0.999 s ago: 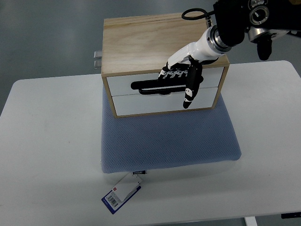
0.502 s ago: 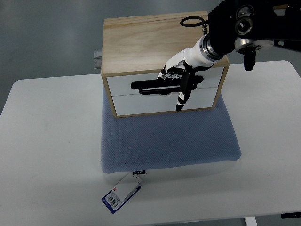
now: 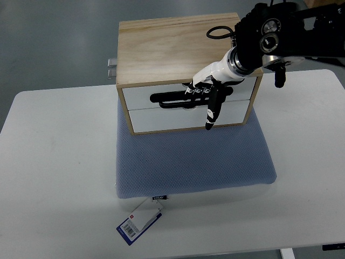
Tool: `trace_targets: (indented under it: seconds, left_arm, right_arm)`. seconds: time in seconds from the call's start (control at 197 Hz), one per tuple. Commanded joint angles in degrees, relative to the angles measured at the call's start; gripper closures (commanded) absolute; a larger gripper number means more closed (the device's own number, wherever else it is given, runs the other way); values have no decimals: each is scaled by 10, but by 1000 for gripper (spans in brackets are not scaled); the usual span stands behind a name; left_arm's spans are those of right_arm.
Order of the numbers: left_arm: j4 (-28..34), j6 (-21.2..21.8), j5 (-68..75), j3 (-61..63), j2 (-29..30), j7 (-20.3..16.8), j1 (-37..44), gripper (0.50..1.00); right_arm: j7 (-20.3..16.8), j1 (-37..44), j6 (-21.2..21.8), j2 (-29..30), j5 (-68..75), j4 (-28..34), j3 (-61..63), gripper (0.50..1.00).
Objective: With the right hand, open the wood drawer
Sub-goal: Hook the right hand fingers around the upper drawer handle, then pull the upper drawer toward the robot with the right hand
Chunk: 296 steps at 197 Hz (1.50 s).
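Observation:
A light wood drawer box (image 3: 178, 48) with two white drawer fronts stands on a blue-grey pad (image 3: 194, 159). The top drawer (image 3: 140, 98) carries a long black handle (image 3: 170, 99). My right hand (image 3: 204, 96), white with black fingers, comes in from the upper right and its fingers curl over the handle's right part. The thumb (image 3: 211, 113) points down across the lower drawer front (image 3: 161, 120). Both drawers look flush with the box. The left hand does not show.
The pad lies on a white table (image 3: 54, 172). A blue and white tag (image 3: 138, 222) hangs from the pad's front edge. A metal fitting (image 3: 112, 68) sticks out at the box's left side. The black arm housing (image 3: 280, 32) hovers over the box's right rear.
The right arm has shifted left and slightly down over the box. The hand has closed in on the handle, and the thumb has moved a little left. The drawers have not moved.

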Motion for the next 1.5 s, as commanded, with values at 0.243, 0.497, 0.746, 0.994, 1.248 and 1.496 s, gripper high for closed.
trace_targets:
  seconds: [0.243, 0.497, 0.746, 0.994, 1.248, 1.496]
  left_arm:
    - [7, -1, 0, 1, 0, 0, 0, 500]
    - [7, -1, 0, 1, 0, 0, 0, 500]
    - [8, -1, 0, 1, 0, 0, 0, 500]
    - [9, -1, 0, 1, 0, 0, 0, 500]
    - [8, -1, 0, 1, 0, 0, 0, 500]
    - [9, 0, 0, -1, 0, 0, 0, 500]
  right_arm:
    - [-10, -3, 18, -1, -4, -1, -7, 560]
    - [-10, -3, 55, -1, 2, 0, -7, 560]
    - [-10, 4, 98, -14, 19, 13, -6, 560]
    - [-10, 17, 134, -33, 35, 47, -6, 560]
    - [-10, 25, 147, -37, 49, 63, -6, 560]
    - [-10, 35, 147, -52, 50, 83, -5, 560]
